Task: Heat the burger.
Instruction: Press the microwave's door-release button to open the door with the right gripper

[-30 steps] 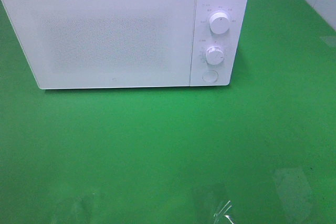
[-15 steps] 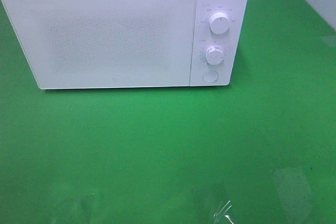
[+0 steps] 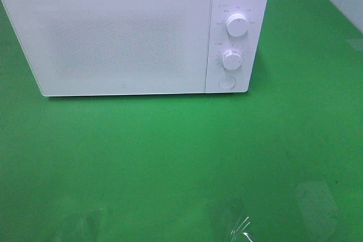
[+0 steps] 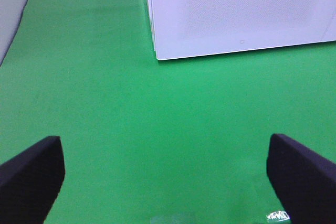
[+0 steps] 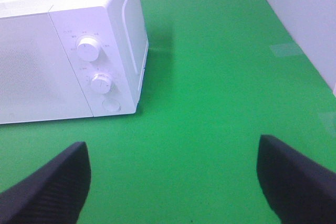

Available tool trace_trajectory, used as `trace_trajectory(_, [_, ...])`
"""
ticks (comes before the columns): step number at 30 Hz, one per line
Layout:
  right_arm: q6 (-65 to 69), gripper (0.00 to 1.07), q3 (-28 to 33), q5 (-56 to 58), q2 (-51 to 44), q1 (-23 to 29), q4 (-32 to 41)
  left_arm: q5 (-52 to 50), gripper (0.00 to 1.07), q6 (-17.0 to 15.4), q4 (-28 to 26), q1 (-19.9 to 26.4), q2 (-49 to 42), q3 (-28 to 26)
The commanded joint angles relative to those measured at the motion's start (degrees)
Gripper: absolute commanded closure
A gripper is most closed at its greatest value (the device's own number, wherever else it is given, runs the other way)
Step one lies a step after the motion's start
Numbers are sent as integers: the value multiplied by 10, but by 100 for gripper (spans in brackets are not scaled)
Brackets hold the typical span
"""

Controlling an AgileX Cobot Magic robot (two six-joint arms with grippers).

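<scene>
The burger is out of view in every frame. A white microwave (image 3: pixel 125 32) stands at the back of the green table with its door shut; its front is also in the left wrist view (image 4: pixel 236 14) and the right wrist view (image 5: pixel 68 51). Two white knobs (image 3: pixel 236 25) and a round button (image 3: pixel 227 83) sit on its right panel. My left gripper (image 4: pixel 165 179) hangs open over bare green surface in front of the microwave's left corner. My right gripper (image 5: pixel 173 182) is open too, nothing between its fingers (image 5: pixel 294 182), in front of the control panel. Neither arm shows in the exterior view.
The green table surface (image 3: pixel 181 157) stretches in front of the microwave. A white wall (image 5: pixel 299 19) borders the table on the right. Pale reflective patches (image 3: pixel 315 199) lie on the surface near the front edge.
</scene>
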Motion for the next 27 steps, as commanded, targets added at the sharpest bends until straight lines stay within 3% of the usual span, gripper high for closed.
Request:
trace_trajectory(1, [1, 31, -2, -61, 55, -2, 0, -3, 3, -3, -1, 2, -13, 3])
trace_trajectory(16, [-16, 31, -2, -238, 257, -2, 0, -3, 3, -3, -1, 2, -13, 3])
trace_trajectory(20, [-16, 31, 2, -308, 309, -2, -1, -3, 3, -3, -1, 2, -13, 3])
trace_trajectory(27, [-16, 31, 61, -508, 371, -2, -1, -3, 3, -3, -1, 2, -13, 3])
